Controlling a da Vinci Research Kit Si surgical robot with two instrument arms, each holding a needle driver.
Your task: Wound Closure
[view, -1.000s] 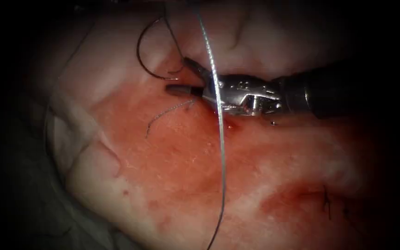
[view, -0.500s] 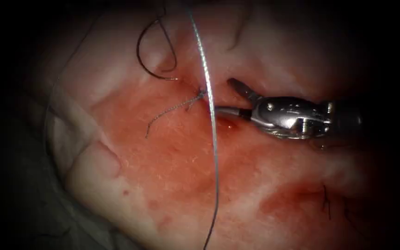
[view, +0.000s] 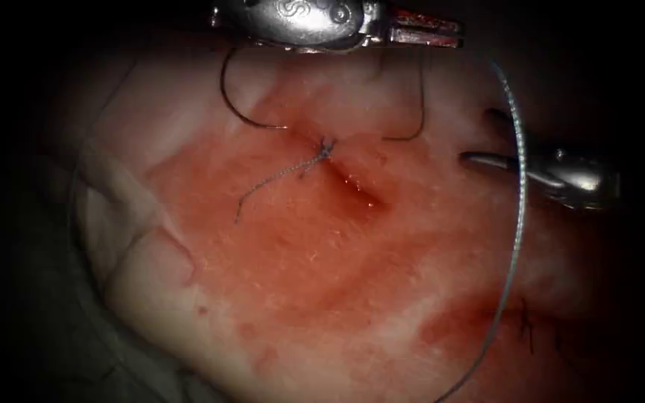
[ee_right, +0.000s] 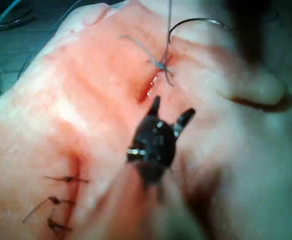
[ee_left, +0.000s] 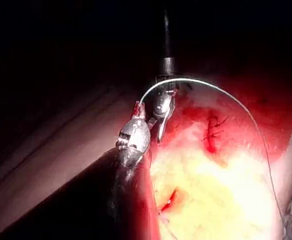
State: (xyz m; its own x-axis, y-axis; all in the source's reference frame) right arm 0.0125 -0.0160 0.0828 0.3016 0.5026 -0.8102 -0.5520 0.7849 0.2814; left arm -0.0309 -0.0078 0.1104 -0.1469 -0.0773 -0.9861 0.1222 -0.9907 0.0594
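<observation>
Nearest, beside the older stitches [view: 528, 325], the pale thread [view: 517, 201] rises across the tissue [view: 278, 283] well right of the cut [view: 354, 183], crossing the right tool [view: 478, 136], whose jaws gape and hold nothing. Farther back, the knot [view: 325, 149] sits at the cut's upper end; a dark arc, probably the needle [view: 227, 97], lies left of it, ungripped, its tip perhaps in tissue. Farthest, the left tool [ee_left: 138, 107] seems clamped on the thread, so I judge that steady, gentle tension matters most, with the right's tips kept off the tissue.
</observation>
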